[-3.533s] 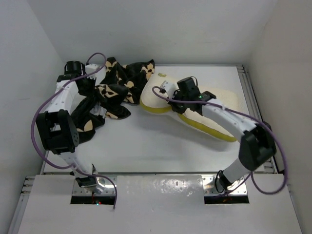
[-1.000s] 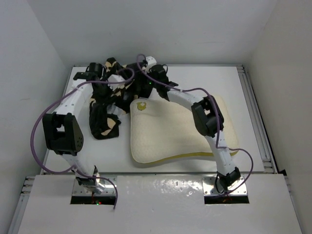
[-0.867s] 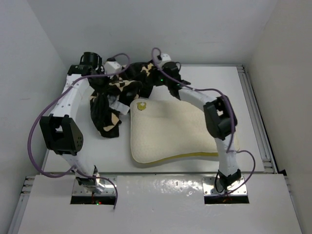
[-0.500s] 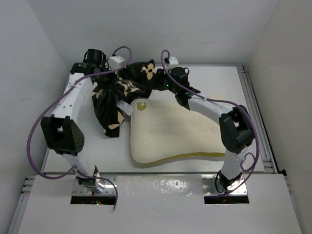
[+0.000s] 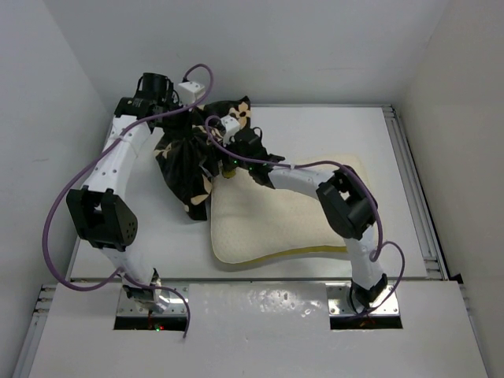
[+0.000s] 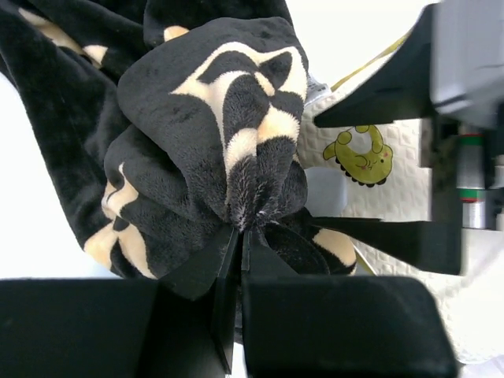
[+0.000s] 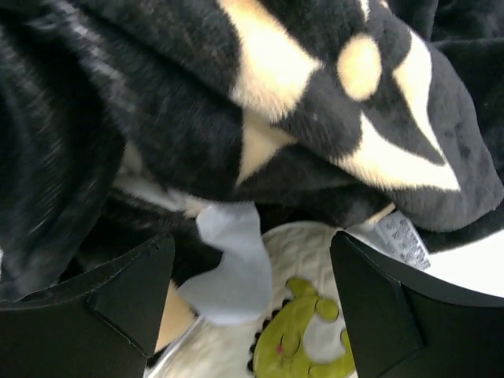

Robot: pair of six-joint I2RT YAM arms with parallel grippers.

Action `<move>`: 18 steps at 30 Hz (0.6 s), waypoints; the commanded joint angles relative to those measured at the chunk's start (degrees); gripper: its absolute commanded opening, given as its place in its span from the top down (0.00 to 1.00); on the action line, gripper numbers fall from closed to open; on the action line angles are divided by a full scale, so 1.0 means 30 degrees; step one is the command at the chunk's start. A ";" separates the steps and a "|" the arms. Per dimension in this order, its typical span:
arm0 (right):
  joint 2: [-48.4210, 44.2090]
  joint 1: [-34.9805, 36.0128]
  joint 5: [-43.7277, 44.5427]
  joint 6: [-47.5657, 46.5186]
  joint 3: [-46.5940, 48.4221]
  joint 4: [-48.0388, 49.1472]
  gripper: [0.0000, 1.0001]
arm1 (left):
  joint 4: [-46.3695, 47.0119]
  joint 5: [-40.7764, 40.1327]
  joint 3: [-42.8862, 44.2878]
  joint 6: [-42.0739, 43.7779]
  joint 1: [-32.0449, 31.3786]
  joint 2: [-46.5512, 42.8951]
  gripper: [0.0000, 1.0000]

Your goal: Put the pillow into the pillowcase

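The left gripper (image 6: 240, 235) is pinched tight on a gathered bunch of the pillowcase (image 5: 187, 157), which hangs below it. The right gripper (image 7: 250, 264) has its jaws apart and holds nothing. The case's folds are just ahead of it, and the corner of the pillow (image 5: 276, 220) with the green dinosaur patch (image 7: 303, 342) is right beneath. None of the pillow is inside the case. I can't make out the opening from here. The right jaws should catch one single hem layer, opposite the left's pinch, so the mouth spreads.
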 commanded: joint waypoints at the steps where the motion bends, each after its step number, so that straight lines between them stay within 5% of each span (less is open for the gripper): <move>1: 0.0430 0.0376 0.0744 -0.0920 0.1867 0.1308 0.21 | 0.0692 0.0632 0.0587 -0.0340 -0.0213 -0.0335 1.00; 5: 0.1514 0.0320 0.4108 0.0453 0.2719 0.1163 0.24 | 0.0138 0.0953 0.0645 0.0096 -0.0213 -0.0423 1.00; 10: 0.2511 0.0114 0.8653 0.2593 0.4677 -0.0477 0.46 | -0.0333 0.0924 0.0733 0.0509 -0.0097 -0.0540 1.00; 18: 0.4885 -0.1140 1.1909 0.7509 0.7229 -0.4255 0.48 | -0.1064 0.4083 0.1524 0.1445 0.0313 -0.1095 1.00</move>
